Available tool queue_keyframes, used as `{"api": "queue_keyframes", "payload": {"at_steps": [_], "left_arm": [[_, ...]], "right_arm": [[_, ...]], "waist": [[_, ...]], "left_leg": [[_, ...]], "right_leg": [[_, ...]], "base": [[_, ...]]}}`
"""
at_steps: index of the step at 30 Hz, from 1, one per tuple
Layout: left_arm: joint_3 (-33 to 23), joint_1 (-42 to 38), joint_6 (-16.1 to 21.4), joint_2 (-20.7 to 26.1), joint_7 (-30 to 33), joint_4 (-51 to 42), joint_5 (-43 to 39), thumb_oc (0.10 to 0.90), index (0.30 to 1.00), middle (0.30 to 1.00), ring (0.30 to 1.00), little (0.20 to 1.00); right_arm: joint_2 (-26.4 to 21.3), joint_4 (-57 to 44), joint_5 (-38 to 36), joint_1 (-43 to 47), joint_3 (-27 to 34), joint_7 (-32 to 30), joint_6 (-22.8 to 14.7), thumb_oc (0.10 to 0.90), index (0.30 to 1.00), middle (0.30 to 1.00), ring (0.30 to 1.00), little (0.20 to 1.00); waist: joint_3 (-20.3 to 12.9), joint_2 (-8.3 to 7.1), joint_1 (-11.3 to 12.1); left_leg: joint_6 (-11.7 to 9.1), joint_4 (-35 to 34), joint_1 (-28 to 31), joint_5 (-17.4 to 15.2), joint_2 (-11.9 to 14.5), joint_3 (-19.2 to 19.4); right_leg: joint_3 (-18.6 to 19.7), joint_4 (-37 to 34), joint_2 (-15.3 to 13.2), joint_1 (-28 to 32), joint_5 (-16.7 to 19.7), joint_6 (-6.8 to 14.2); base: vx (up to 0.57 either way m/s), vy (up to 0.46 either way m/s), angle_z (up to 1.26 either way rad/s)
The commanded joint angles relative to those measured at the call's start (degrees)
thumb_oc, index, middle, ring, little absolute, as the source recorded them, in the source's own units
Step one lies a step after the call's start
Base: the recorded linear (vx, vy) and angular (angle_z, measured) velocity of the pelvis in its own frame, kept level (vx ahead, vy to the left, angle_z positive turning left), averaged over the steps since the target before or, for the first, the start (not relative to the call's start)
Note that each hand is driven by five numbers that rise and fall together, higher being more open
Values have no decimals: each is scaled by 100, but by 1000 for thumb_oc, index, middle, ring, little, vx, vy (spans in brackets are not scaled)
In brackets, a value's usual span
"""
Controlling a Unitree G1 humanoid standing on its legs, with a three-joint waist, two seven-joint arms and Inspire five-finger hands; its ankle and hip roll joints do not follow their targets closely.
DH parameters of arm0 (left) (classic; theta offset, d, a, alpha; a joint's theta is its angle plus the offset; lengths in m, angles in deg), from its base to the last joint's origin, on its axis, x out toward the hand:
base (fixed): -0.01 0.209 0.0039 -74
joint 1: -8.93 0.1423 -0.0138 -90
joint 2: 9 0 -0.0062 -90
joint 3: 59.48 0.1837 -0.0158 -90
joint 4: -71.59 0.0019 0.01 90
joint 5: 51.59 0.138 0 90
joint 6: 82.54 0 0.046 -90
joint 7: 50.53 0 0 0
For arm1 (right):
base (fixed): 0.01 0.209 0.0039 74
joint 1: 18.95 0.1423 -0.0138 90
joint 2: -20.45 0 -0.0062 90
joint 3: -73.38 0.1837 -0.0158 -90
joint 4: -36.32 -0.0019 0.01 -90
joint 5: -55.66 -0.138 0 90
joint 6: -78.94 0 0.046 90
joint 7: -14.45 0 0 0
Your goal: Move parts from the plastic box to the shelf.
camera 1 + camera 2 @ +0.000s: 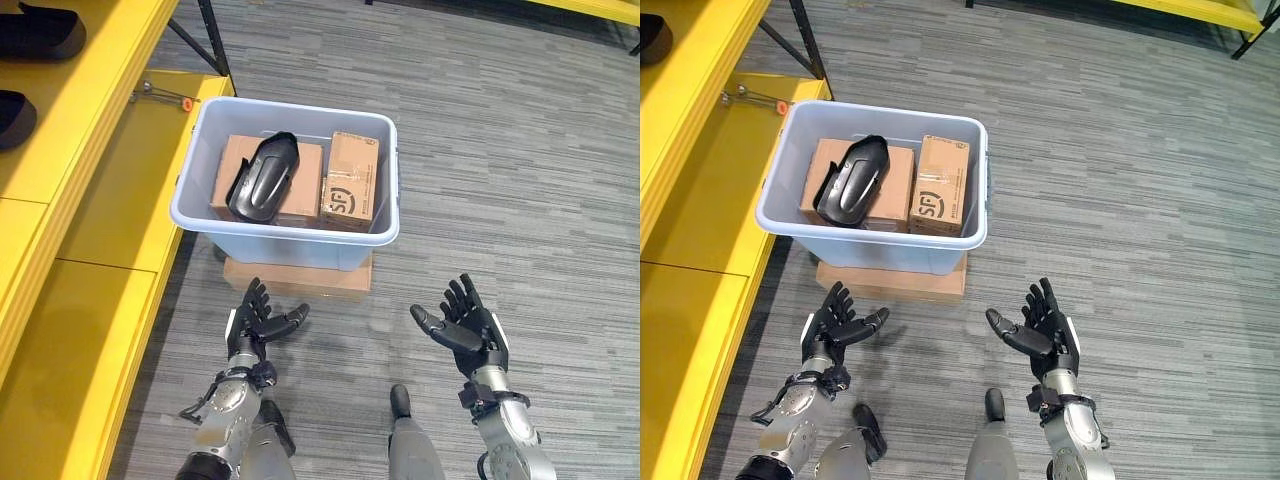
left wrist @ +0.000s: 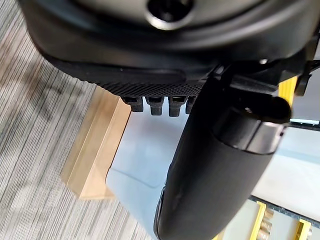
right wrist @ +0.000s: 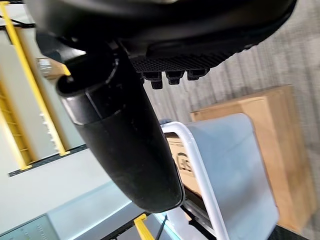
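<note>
A pale blue plastic box (image 1: 203, 218) stands on a flat cardboard box (image 1: 296, 278) on the floor. Inside it lie a black moulded part (image 1: 262, 177) on top of a brown carton (image 1: 302, 185), and a second carton (image 1: 350, 180) upright beside them. The yellow shelf (image 1: 100, 180) runs along the left. My left hand (image 1: 250, 322) and my right hand (image 1: 465, 325) hover with palms facing each other in front of the box, both open and holding nothing, a short way from its near wall.
Two dark parts (image 1: 35, 30) lie on the upper shelf level at the far left. A small metal piece with an orange tip (image 1: 165, 97) sits on the lower shelf board behind the box. Grey carpet (image 1: 500, 150) spreads to the right.
</note>
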Motion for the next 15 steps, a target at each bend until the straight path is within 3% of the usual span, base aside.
{"api": "queue_keyframes", "payload": {"at_steps": [1,2,4,7,8,9,10,11,15], "left_arm": [[-18,-76,529,129,52,-633,158,900,1000,1000,1000,1000],[72,-154,500,149,57,-582,195,900,1000,1000,1000,1000],[94,-197,484,164,43,-590,190,900,1000,1000,1000,1000],[122,-220,457,196,35,-606,221,900,1000,1000,1000,1000],[126,-233,458,182,35,-603,204,900,1000,1000,1000,1000],[122,-263,476,143,43,-525,179,900,1000,1000,1000,1000],[118,-316,498,112,73,-469,176,900,1000,1000,1000,1000],[85,-333,502,51,132,-428,179,900,1000,1000,1000,1000],[154,-288,541,-30,78,-455,167,900,1000,1000,1000,1000]], "right_arm": [[-295,-708,46,-65,245,21,-517,900,1000,1000,1000,1000],[-288,-686,96,-23,146,-12,-517,900,1000,1000,1000,1000],[-289,-688,109,12,96,-18,-512,900,1000,1000,1000,1000],[-290,-637,127,53,-51,0,-507,900,1000,1000,1000,1000],[-270,-636,114,65,-58,3,-497,900,1000,1000,1000,1000],[-305,-612,69,127,-83,21,-504,900,1000,1000,1000,1000],[-322,-584,62,204,-119,18,-521,900,1000,1000,1000,1000],[-348,-640,108,213,-164,-4,-559,900,1000,1000,1000,1000],[-438,-715,40,140,-111,60,-561,900,1000,1000,1000,1000]], "waist": [[-369,149,-42],[-295,211,-97],[-216,240,-131],[-82,308,-173],[-49,300,-231],[-6,267,-305],[40,225,-332],[25,171,-341],[-54,167,-416]], "left_leg": [[20,-478,-157,555,203,-369],[141,-615,51,371,-43,-367],[248,-719,171,320,-144,-303],[391,-1054,612,196,-403,-83],[382,-1148,733,172,-448,-33],[311,-1237,895,155,-544,21],[263,-1282,1029,89,-587,88],[141,-1331,1286,-17,-604,273],[5,-1073,1373,-145,-507,240]], "right_leg": [[0,1005,-257,252,272,293],[73,1684,-285,-69,614,216],[74,2039,-302,-325,749,163],[-466,2526,-385,-690,641,96],[-539,2453,-314,-862,476,83],[-670,1931,-96,-1057,163,55],[-850,1473,-26,-1206,185,82],[-1323,533,-243,-1230,482,203],[-1072,382,-154,-911,531,197]], "base": [[118,334,13],[84,229,16],[27,236,20],[66,258,-9],[182,176,-59],[187,106,-54],[314,-8,-63],[308,-111,-29],[200,-88,14]]}}
